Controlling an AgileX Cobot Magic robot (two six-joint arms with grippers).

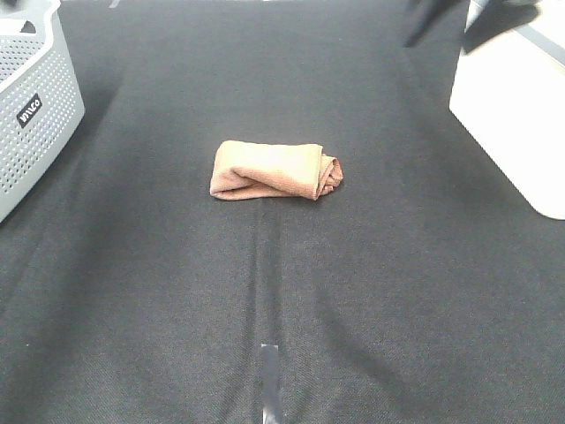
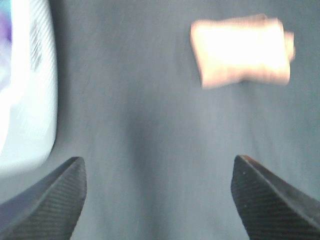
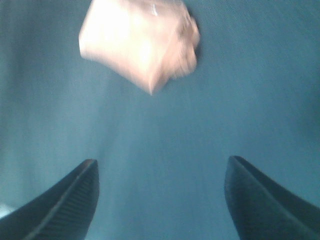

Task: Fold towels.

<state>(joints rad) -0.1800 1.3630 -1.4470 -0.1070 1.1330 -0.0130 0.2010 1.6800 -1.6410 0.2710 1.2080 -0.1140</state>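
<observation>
Left fingers (image 2: 52,202) spread, ribbed | right fingers (image 3: 65,205) spread, ribbed | towel (image 1: 275,170) fuzzy, folded oblong, on dark woven cloth (image 1: 177,291)

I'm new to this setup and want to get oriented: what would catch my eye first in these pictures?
The folded reddish-brown terry-cloth towel lies alone mid-table on the dark grey cloth-covered table. A perforated grey plastic laundry basket stands at the far left edge, a white bin at the far right. Both wrist views show the left gripper and right gripper open, holding nothing.
</observation>
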